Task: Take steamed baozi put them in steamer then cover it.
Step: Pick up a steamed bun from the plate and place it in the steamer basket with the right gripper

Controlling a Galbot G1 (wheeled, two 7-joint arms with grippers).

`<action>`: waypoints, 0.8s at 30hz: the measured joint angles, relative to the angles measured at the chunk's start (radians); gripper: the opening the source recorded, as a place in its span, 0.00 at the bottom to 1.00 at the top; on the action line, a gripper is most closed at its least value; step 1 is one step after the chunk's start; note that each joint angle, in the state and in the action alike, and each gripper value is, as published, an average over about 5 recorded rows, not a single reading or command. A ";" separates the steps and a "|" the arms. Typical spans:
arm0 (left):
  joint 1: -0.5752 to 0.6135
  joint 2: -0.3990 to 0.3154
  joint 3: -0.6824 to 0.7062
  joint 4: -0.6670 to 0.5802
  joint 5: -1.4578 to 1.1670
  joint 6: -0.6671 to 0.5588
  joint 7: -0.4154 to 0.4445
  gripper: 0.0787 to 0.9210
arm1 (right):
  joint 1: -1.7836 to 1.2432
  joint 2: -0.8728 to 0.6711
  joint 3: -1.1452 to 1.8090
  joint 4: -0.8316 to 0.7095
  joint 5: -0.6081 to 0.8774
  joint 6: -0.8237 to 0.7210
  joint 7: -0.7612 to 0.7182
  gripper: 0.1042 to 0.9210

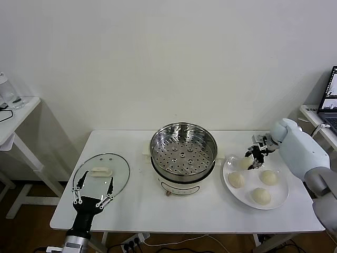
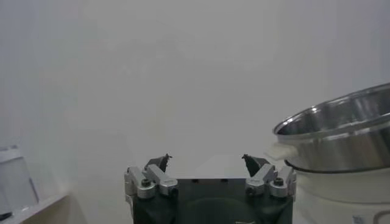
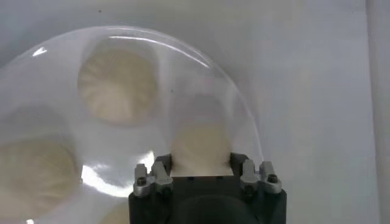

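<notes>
The steamer (image 1: pixel 182 150) stands empty at the table's middle; its wall also shows in the left wrist view (image 2: pixel 341 137). The cover (image 1: pixel 115 163) lies flat at the table's left. Three baozi (image 1: pixel 236 179) (image 1: pixel 268 177) (image 1: pixel 260 196) lie on a white plate (image 1: pixel 282 200) at the right. My right gripper (image 1: pixel 255 161) is over the plate's far left part. In the right wrist view my right gripper (image 3: pixel 201 161) is closed on a fourth baozi (image 3: pixel 201 143), with two others (image 3: pixel 116 85) (image 3: pixel 33 176) lying beside it. My left gripper (image 1: pixel 96 182) (image 2: pixel 206 159) is open and empty high above the table.
A side table (image 1: pixel 16 113) with a clear container stands at the far left. A laptop (image 1: pixel 330 97) sits on another table at the far right. A white wall runs behind the table.
</notes>
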 measured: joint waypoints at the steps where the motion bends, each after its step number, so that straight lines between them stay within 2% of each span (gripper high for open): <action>1: 0.000 0.000 0.000 -0.001 0.000 0.000 0.000 0.88 | 0.013 -0.006 -0.009 0.020 0.005 0.021 -0.005 0.69; 15: 0.008 0.003 0.008 -0.018 0.000 -0.003 -0.005 0.88 | 0.262 0.036 -0.183 0.326 0.055 0.323 -0.061 0.70; 24: 0.005 0.007 0.016 -0.024 -0.001 -0.009 -0.009 0.88 | 0.323 0.132 -0.288 0.407 0.012 0.432 -0.063 0.70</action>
